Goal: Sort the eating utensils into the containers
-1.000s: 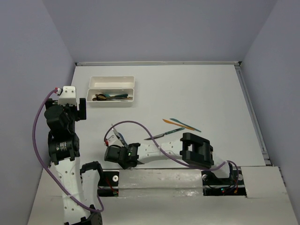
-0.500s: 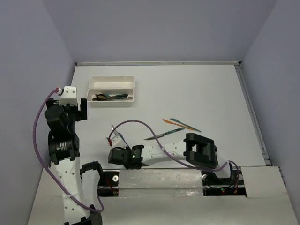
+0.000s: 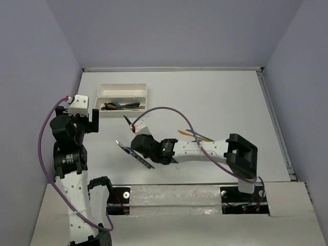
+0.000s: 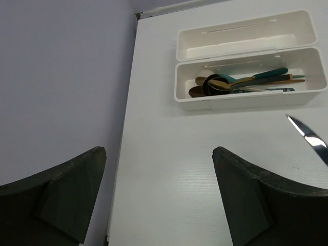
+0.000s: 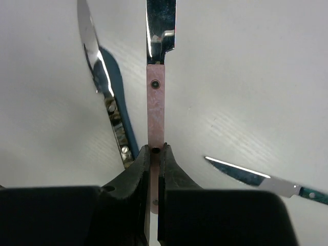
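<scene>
My right gripper (image 5: 155,154) is shut on the end of a copper-handled knife (image 5: 155,102) and holds it above the table, blade pointing toward the trays. In the top view the gripper (image 3: 137,138) is left of centre and the blade (image 3: 126,121) sticks out toward the back left. A dark blue knife (image 5: 117,128) lies on the table beside it (image 3: 134,155). A teal-handled knife (image 5: 266,182) lies to the right. My left gripper (image 4: 159,151) is open and empty, raised by the left wall (image 3: 92,119). Two white trays stand at the back left: the rear one (image 3: 122,89) is empty, the front one (image 3: 121,112) holds several utensils (image 4: 246,82).
An orange utensil (image 3: 187,133) and a teal one (image 3: 205,137) lie on the table by the right forearm. The right arm's purple cable (image 3: 169,110) arcs over the middle. The left wall stands close to the left arm.
My right arm swung from the front edge toward the back and now holds the copper knife in the air. The dark blue knife now shows where the gripper was. The left arm barely moved.
</scene>
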Available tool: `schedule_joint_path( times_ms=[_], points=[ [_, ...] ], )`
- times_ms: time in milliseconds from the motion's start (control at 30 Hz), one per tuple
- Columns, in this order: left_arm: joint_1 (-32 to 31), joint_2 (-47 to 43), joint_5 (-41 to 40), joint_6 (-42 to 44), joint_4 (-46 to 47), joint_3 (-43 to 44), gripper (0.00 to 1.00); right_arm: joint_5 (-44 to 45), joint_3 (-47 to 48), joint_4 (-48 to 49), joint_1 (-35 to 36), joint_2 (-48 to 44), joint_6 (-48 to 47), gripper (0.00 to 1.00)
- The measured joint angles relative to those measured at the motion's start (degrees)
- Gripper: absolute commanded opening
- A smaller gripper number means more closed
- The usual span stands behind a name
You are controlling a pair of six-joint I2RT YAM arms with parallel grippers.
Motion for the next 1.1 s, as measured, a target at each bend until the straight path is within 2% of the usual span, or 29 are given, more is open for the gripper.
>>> schedule_joint_path(
  times_ms=[200,300,500,600,833,1100],
  points=[
    [0.0,1.8,7.9,-0.5,-0.3,0.9,0.94,-0.4,-2.4,11.6,-6.1,-5.7,-4.5,0.0],
    [0.0,3.7,16.3,-1.8,0.0,2.8,0.93,-0.3,-0.6,16.7,-7.9,-5.4,-8.0,0.0],
    [0.0,6.4,30.2,-6.1,3.1,3.6,0.92,-0.8,9.4,22.6,-8.8,-1.7,-12.8,0.0],
    [0.0,7.4,34.6,-9.2,6.3,2.8,0.91,-1.5,14.1,24.9,-8.8,0.4,-14.3,0.0],
    [0.0,8.4,37.5,-14.8,12.6,-1.0,0.89,-3.2,18.8,26.1,-9.1,4.6,-15.4,0.0],
    [0.0,9.6,36.5,-23.3,20.9,-4.3,0.78,-5.5,19.3,26.1,-9.1,5.9,-15.8,0.0]
  ],
)
